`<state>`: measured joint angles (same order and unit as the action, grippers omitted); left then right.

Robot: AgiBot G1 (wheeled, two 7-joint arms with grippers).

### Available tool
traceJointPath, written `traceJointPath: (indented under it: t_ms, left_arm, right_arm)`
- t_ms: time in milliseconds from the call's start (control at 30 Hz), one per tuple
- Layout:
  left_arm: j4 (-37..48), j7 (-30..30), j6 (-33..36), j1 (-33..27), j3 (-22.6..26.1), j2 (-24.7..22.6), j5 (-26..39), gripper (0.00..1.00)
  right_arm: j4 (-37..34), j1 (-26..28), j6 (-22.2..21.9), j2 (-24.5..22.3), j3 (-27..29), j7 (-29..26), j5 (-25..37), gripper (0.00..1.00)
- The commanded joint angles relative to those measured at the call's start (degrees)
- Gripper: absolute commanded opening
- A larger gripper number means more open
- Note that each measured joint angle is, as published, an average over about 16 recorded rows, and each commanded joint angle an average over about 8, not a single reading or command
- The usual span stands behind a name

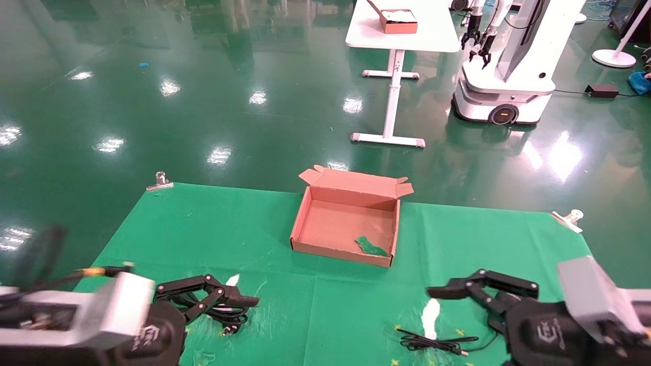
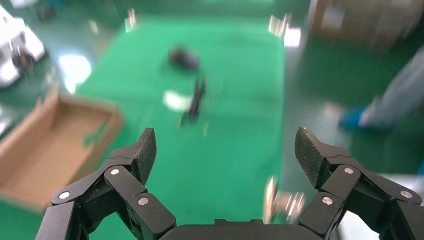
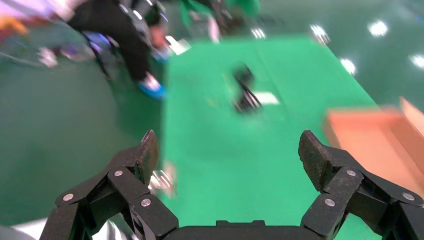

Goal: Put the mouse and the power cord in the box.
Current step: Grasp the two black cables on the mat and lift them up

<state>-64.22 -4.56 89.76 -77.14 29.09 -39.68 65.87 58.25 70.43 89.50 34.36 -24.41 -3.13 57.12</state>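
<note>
a green cloth [image 1: 315,305] is covering the table, clipped at its far corners by two metal clips [image 1: 160,181]. beyond it, on the shiny green floor, a white table [image 1: 402,25] is carrying a small reddish box [image 1: 394,20], and another white robot [image 1: 508,66] is standing beside it. nothing is lying between the grippers and the box [image 1: 346,223], which is sitting open at the middle of the cloth with its lid flap folded back and a green scrap [image 1: 371,247] resting on its floor.

the left gripper [image 1: 224,297] is hanging high at the near left with its fingers [image 2: 142,152] spread wide apart and holding nothing. the cord [image 1: 224,315] is lying coiled on the cloth below it.

the right gripper [image 1: 457,290] is hovering at the near right, also gaping wide and holding nothing. the thin cable [image 1: 432,343] is lying on the cloth just below it, near a white patch. the mouse [image 2: 184,57] is showing as a dark blur in the left wrist view, far across the cloth.
</note>
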Motion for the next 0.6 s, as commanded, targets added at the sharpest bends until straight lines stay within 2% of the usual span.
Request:
traceJointPath:
  t_ms: [33,200,367,600]
  left_arm:
    - [2.0,1.7,0.5,-3.7,3.3,-0.9,5.4,1.00]
    - [11.2,7.2,-0.7,-10.8,10.0,-6.3,18.3,1.00]
    - [22.3,12.6,-3.0,-15.7,14.3,-13.0,26.7,1.00]
    - [36.5,19.8,-7.4,-19.2,17.7,-19.6,33.3,1.00]
  right_arm:
    - [-3.6,1.9,0.0,-0.4,-1.8,1.7,2.6,1.00]
    - [-14.1,10.0,-2.2,4.5,-7.2,9.8,16.3,1.00]
    - [-26.1,17.4,-5.7,12.2,-12.6,18.5,28.0,1.00]
    - [-40.3,23.5,-10.0,21.4,-17.1,29.3,36.1,1.00]
